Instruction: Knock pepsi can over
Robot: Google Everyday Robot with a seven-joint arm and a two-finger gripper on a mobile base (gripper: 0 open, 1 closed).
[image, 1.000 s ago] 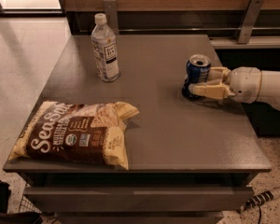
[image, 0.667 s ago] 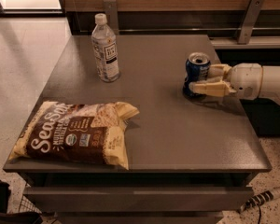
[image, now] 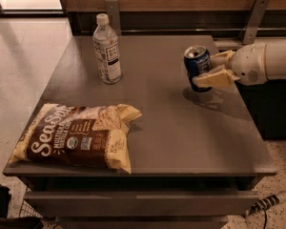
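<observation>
The pepsi can is dark blue with a silver top. It is at the right of the grey table, tilted a little, with its shadow on the tabletop beneath it. My gripper reaches in from the right edge on a white arm. Its tan fingers sit on either side of the can, one in front and one behind, and grip it.
A clear water bottle with a white cap stands at the back left of the table. A brown and yellow chip bag lies at the front left. A wall with metal brackets runs behind the table. The floor lies level on the left.
The can has moved up and slightly left with the gripper and now leans. The bottle and bag have not moved.
</observation>
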